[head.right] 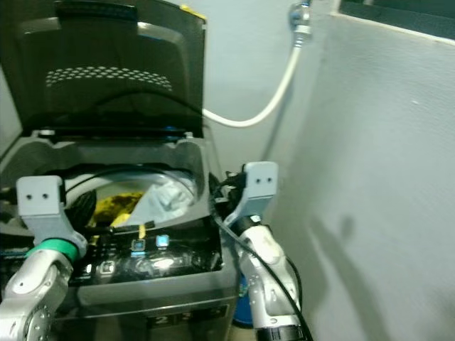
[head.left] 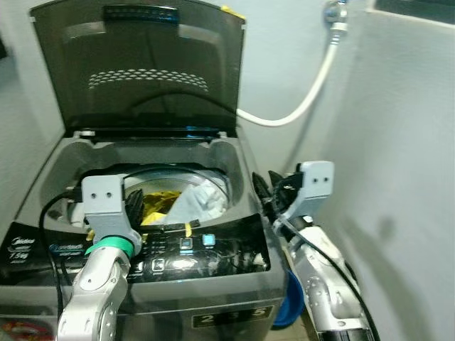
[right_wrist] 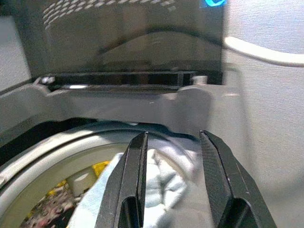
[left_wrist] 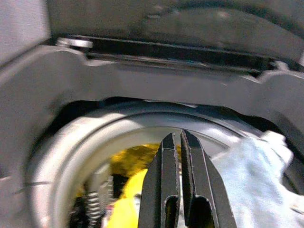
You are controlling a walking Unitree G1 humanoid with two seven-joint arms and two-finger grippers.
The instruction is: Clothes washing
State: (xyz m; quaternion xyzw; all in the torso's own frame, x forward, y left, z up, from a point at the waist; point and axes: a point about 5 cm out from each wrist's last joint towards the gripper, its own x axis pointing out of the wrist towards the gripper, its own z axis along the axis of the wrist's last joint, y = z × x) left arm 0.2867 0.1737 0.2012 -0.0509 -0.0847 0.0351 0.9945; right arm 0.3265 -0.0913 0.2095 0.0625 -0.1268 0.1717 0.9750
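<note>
Left gripper (left_wrist: 180, 142) fingers together over drum (head.left: 213, 177) | right gripper (right_wrist: 173, 142) fingers apart to the right of pale garment (right_wrist: 161, 178) | I'd bring right over it before closing.

— What stands before the robot?
— A top-loading washer (head.left: 213, 259) with its dark lid (head.left: 142, 67) raised upright. In the drum (head.left: 213, 179) lie a yellow cloth (head.left: 160, 204) and a pale cloth (head.left: 199, 201), touching.
— And the arms?
— The left gripper (head.left: 135, 206) is at the drum's near-left edge, above the control panel (head.left: 192, 252). The right gripper (head.left: 266, 192) is just beside the washer's right rim.
— Anything else?
— A white hose (head.left: 306, 99) curves from a wall tap (head.left: 335, 13) to behind the lid.
</note>
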